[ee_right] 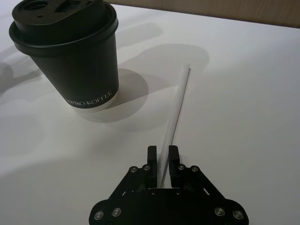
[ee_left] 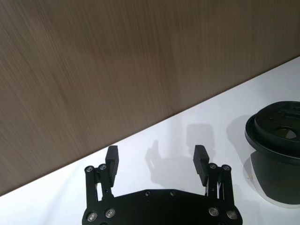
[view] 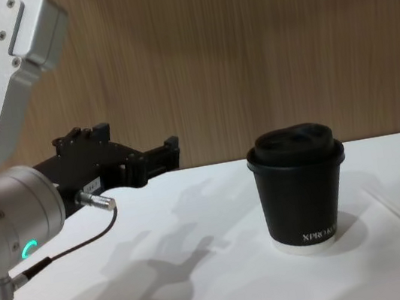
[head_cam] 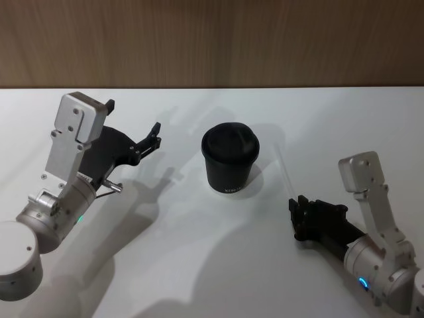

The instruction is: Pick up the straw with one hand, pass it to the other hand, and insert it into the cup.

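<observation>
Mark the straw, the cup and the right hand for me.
straw (ee_right: 175,117): right wrist view, middle of its shaft.
cup (ee_right: 86,70): right wrist view, side wall below the lid.
right hand (ee_right: 162,152): right wrist view, midway between the fingertips gripping the straw.

White table (head_cam: 331,112), brown wall (head_cam: 212,40) behind, seemingly wood-grained

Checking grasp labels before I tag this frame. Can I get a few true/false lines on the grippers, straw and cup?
1. The right gripper has its fingers closed on the near end of the straw. True.
2. The straw is standing in the cup. False: it is outside the cup, to the cup's right.
3. The left gripper is shut on something. False: it is open and empty, on the cup's left.
4. The cup stands upright with its lid on. True.
</observation>
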